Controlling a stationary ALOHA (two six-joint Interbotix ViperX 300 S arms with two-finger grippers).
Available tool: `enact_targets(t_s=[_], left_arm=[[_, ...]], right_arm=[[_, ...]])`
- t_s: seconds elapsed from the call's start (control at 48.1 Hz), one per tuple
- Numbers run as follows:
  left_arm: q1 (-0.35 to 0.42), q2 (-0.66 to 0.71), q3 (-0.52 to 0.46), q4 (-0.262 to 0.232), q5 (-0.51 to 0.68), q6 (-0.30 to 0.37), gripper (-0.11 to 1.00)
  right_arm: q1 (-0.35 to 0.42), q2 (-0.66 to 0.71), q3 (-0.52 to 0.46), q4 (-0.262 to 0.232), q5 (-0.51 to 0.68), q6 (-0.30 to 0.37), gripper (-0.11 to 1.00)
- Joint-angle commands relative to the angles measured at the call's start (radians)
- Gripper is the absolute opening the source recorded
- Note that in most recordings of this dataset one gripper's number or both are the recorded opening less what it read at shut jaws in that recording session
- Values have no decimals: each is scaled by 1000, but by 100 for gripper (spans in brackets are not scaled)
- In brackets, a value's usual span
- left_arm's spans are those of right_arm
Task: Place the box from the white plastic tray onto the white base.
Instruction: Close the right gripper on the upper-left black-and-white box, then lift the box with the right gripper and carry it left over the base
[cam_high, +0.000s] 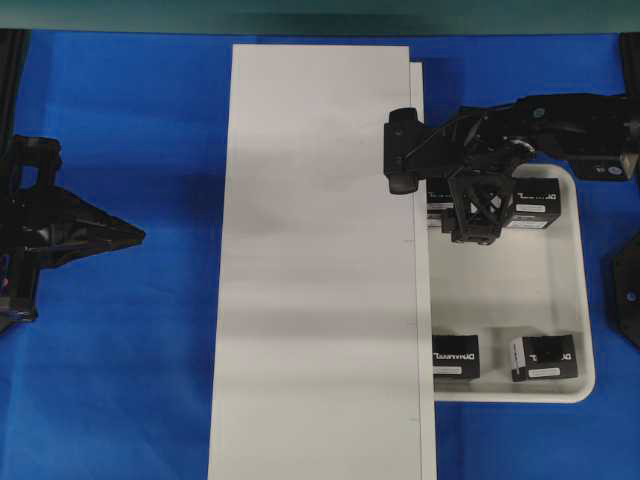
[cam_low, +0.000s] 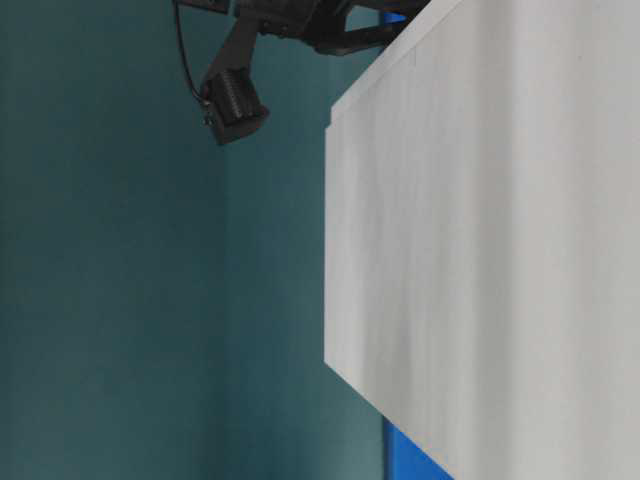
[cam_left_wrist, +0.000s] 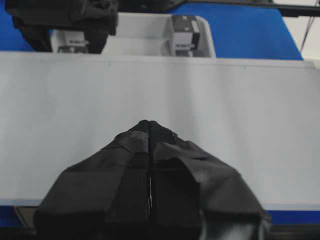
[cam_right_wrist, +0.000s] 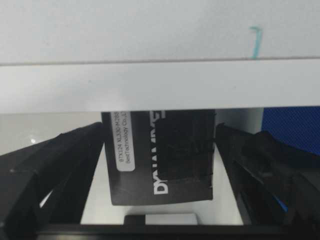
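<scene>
We see right gripper (cam_right_wrist: 160, 145) open, jaws straddling box (cam_right_wrist: 162, 155) in tray (cam_high: 560, 390), top-left corner, beside base (cam_high: 320, 260). Box long axis runs along jaw gap. Left gripper (cam_left_wrist: 150, 131) shut, far side of base; right arm nearer.

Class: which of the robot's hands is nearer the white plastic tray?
Right. The right hand hovers open above a box inside the white plastic tray; the left hand sits shut beyond the white base.
</scene>
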Motion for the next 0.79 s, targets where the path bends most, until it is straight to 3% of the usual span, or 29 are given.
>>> enact_targets(t_s=[0.0, 0.229, 0.457, 0.769], left_arm=[[2, 6, -26, 2, -6, 0, -7], [2, 2, -25, 2, -6, 2, -7], [9, -11, -25, 2, -6, 6, -7], [9, -11, -25, 2, -6, 2, -7]], right_arm=[[11, 12, -2, 5, -11, 15, 95], [52, 3, -2, 5, 5, 48, 58], [67, -32, 0, 6, 55, 55, 58], [67, -189, -31, 6, 267, 118, 58]])
